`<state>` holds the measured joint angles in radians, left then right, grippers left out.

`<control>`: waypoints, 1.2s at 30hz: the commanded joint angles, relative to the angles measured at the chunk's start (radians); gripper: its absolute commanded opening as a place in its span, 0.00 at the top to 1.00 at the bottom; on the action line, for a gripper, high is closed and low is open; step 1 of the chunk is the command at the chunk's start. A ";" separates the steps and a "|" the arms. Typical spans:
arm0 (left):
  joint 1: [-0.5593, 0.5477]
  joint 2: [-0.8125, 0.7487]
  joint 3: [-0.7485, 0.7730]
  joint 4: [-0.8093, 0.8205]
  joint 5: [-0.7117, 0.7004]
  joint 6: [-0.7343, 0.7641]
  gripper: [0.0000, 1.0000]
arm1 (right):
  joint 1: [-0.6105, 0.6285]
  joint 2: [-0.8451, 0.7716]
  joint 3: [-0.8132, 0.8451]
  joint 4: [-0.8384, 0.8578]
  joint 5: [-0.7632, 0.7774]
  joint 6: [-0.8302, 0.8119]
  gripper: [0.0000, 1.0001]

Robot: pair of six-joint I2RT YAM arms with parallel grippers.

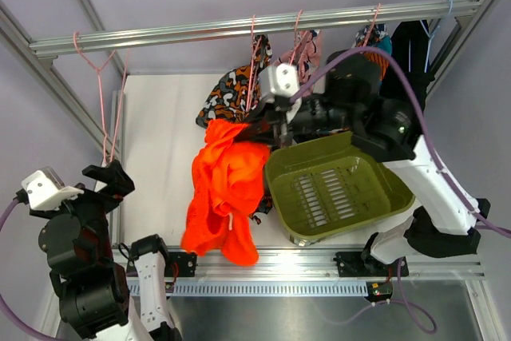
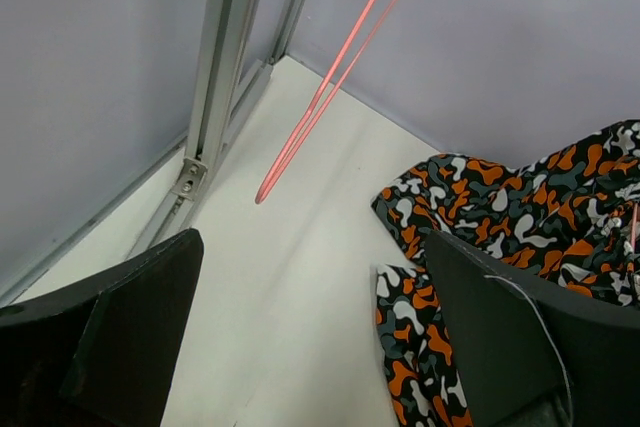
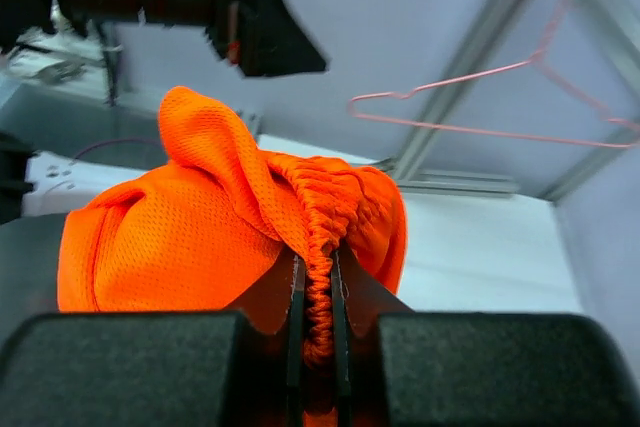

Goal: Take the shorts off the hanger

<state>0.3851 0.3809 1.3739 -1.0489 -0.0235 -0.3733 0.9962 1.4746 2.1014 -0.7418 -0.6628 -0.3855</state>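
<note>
Pinching the shorts point(image 3: 200, 237) by the gathered waistband in the right gripper point(image 3: 318, 297), pressed almost together on the fabric. Hanging mid-table, draped toward the near edge, just left of the green tub point(image 1: 375, 189). Well apart from the bare hanger point(image 1: 100, 93) on the far-left rail point(image 1: 200, 28). Spread wide at the left gripper point(image 2: 320, 347), holding nothing.

No writing, label, brand or number is legible — in any view.
</note>
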 commanded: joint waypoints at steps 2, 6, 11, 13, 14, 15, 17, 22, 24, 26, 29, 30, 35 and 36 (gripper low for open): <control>-0.002 -0.028 -0.071 0.082 0.059 -0.050 0.01 | -0.119 -0.036 0.157 0.042 0.058 0.019 1.00; -0.002 -0.031 -0.110 0.107 0.066 -0.065 0.01 | -0.174 -0.092 0.201 0.010 0.112 -0.004 1.00; -0.002 -0.031 -0.147 0.150 0.079 -0.078 0.01 | -0.284 -0.203 0.139 0.004 0.241 -0.026 1.00; -0.002 -0.034 -0.177 0.173 0.108 -0.088 0.01 | -0.318 -0.275 0.045 0.047 0.279 -0.038 1.00; -0.002 -0.037 -0.188 0.179 0.117 -0.091 0.01 | -0.335 -0.299 0.013 0.065 0.317 -0.039 1.00; -0.002 -0.037 -0.197 0.182 0.132 -0.096 0.01 | -0.370 -0.316 -0.036 0.091 0.339 -0.042 1.00; 0.000 -0.037 -0.217 0.194 0.148 -0.104 0.01 | -0.409 -0.364 -0.087 0.104 0.389 -0.035 1.00; -0.002 -0.030 -0.249 0.230 0.203 -0.116 0.01 | -0.530 -0.503 -0.285 0.162 0.448 -0.041 1.00; 0.000 -0.024 -0.262 0.268 0.284 -0.119 0.01 | -0.547 -0.562 -0.395 0.182 0.494 -0.046 1.00; 0.000 -0.014 -0.289 0.299 0.373 -0.128 0.01 | -0.564 -0.591 -0.488 0.177 0.517 -0.038 1.00; 0.000 -0.002 -0.331 0.368 0.514 -0.170 0.01 | -0.596 -0.645 -0.602 0.157 0.494 -0.030 1.00; 0.000 0.000 -0.340 0.398 0.560 -0.177 0.01 | -0.597 -0.652 -0.680 0.142 0.488 -0.030 1.00; 0.000 0.022 -0.395 0.469 0.669 -0.263 0.02 | -0.602 -0.671 -0.889 0.087 0.364 -0.038 1.00; -0.002 0.023 -0.420 0.490 0.697 -0.282 0.03 | -0.600 -0.668 -0.940 0.070 0.342 -0.035 1.00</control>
<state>0.3851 0.3813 0.9939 -0.6842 0.5140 -0.5770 0.4004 0.8055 1.2327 -0.6868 -0.2356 -0.4137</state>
